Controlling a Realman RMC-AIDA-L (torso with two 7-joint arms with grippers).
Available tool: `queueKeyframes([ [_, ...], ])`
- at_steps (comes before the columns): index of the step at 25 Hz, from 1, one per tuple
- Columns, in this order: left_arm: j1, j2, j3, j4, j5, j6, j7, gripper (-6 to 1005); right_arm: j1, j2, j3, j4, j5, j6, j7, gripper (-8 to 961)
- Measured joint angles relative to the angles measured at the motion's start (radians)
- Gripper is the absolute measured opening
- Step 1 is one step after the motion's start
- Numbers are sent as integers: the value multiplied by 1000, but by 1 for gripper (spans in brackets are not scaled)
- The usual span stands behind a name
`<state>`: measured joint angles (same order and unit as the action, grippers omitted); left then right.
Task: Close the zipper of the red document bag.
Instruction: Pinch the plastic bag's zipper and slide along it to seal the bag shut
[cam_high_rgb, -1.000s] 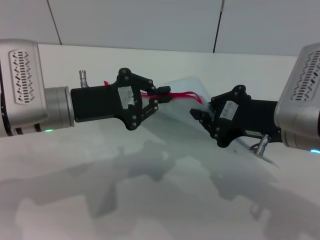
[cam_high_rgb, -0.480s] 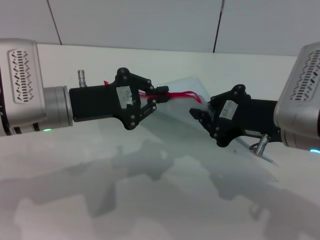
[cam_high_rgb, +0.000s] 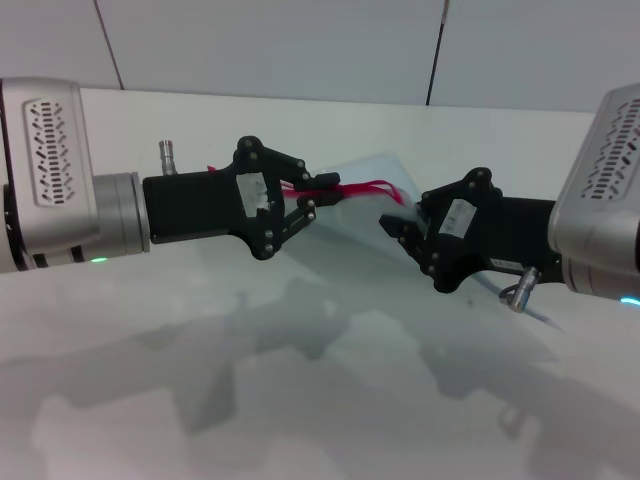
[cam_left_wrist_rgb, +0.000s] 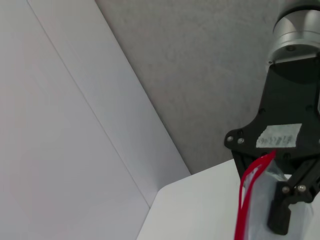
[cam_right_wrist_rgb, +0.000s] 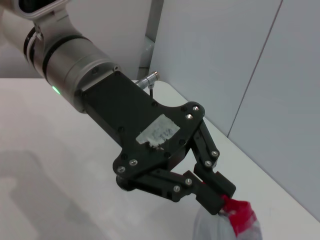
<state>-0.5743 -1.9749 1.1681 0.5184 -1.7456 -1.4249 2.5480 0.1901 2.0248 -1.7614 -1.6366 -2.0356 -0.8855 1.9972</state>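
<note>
The red document bag (cam_high_rgb: 362, 232), a translucent pale pouch, hangs above the table between my two grippers. Its zipper (cam_high_rgb: 372, 186) runs as a thin red strip along the upper edge. My left gripper (cam_high_rgb: 333, 187) is shut on the zipper near the bag's left end. In the right wrist view the same left gripper (cam_right_wrist_rgb: 223, 202) pinches the red zipper (cam_right_wrist_rgb: 239, 216). My right gripper (cam_high_rgb: 398, 221) is shut on the bag's right end, just below the red strip. The left wrist view shows the zipper (cam_left_wrist_rgb: 246, 196) running into the right gripper (cam_left_wrist_rgb: 278, 207).
The white table (cam_high_rgb: 300, 400) spreads below both arms, with their shadows on it. A grey panelled wall (cam_high_rgb: 300, 45) stands behind the table's far edge. The bag's lower corner (cam_high_rgb: 535, 320) trails under the right arm.
The left arm has not moved since half a second ago. Both grips and the bag look unchanged.
</note>
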Motion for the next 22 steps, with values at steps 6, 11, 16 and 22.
queueKeyframes([
  [6, 1, 0, -4, 0, 0, 2, 0, 81, -5, 0, 4, -1, 0, 4, 0, 52],
  [11, 24, 2, -7, 0, -5, 31, 5, 81, -23, 0, 14, -9, 2, 6, -1, 51],
  [16, 50, 7, -36, 0, -5, 40, 5, 80, -39, 0, 39, -22, 0, 7, -2, 50],
  [22, 81, 10, -92, -19, -1, 49, 16, 80, -56, 0, 79, -23, -5, 11, -3, 51],
])
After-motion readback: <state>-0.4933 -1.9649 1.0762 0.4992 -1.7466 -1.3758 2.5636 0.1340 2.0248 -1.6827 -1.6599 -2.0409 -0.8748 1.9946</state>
